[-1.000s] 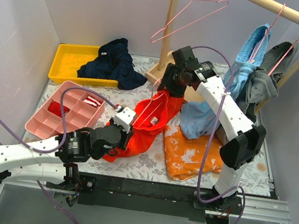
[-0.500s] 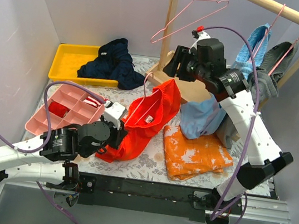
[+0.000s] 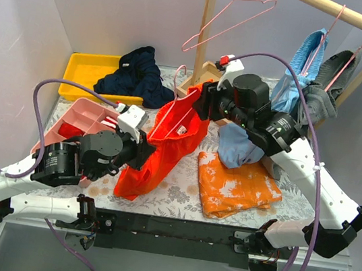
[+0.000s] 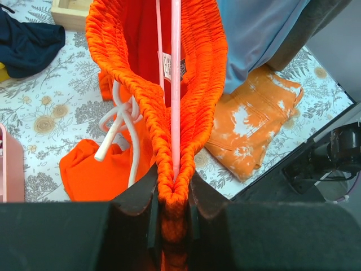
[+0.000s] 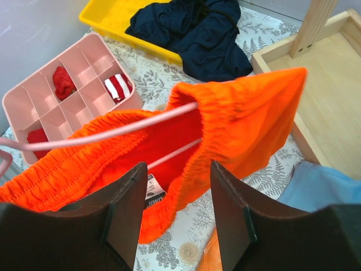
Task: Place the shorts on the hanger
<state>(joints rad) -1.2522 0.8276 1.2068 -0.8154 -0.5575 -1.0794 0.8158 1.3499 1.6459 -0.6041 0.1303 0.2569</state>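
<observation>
Fingers of the left gripper (image 4: 172, 182) are clamped narrow on the gathered waistband of the shorts (image 3: 166, 140) and on the pink wire of the hanger (image 4: 176, 84). In the left wrist view the wire runs inside the waistband toward 12 o'clock. Seen from above, the shorts slant from 7 o'clock to 1 o'clock, ending at the right gripper (image 5: 179, 197). Its fingers stand apart about the waistband, and whether they pinch it cannot be told. A blotched orange cloth (image 3: 235, 184) lies at 4 o'clock of the shorts, and a navy garment (image 3: 139, 75) at 11 o'clock.
</observation>
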